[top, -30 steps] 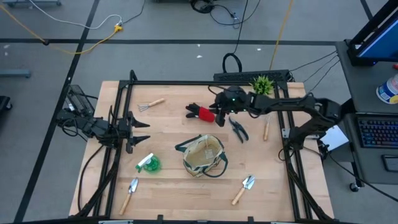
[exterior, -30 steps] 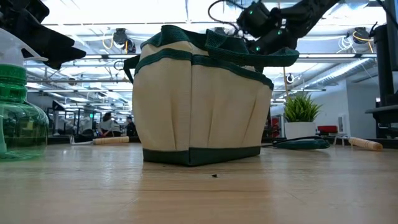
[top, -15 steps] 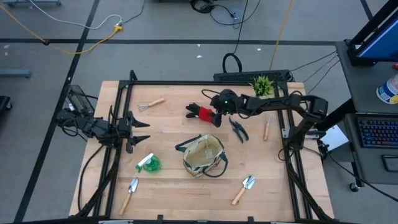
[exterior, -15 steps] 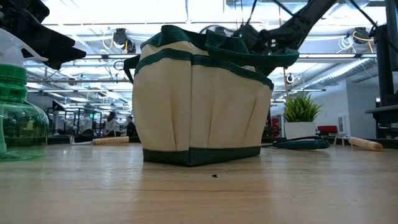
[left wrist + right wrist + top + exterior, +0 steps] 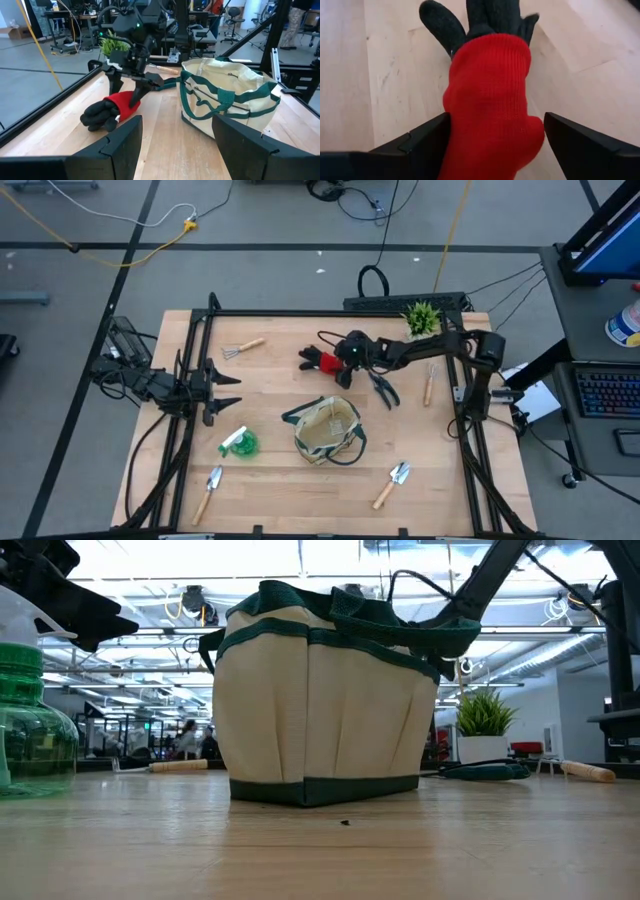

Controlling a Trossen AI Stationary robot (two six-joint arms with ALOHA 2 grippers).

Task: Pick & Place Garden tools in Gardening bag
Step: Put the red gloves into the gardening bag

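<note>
1. Beige gardening bag (image 5: 327,430) stands upright mid-table, mouth open; nothing visible inside.
2. Red-black glove (image 5: 322,361) lies on the table toward the far edge; right gripper (image 5: 338,364) is down over its cuff, jaws apart either side.
3. Left gripper (image 5: 228,392) waits at the left edge, jaws apart.

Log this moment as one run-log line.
right gripper: open, straddling red-black knit glove | left gripper: open, waiting at table's left | beige fabric tote: nothing visible inside

1. Showing two slim, dark, jointed arms.
2. Trailing a looped black cable above the right gripper (image 5: 335,362).
3. Glowing green at its wrist.
4. Ending in flat, dark, angular fingers (image 5: 123,141).
</note>
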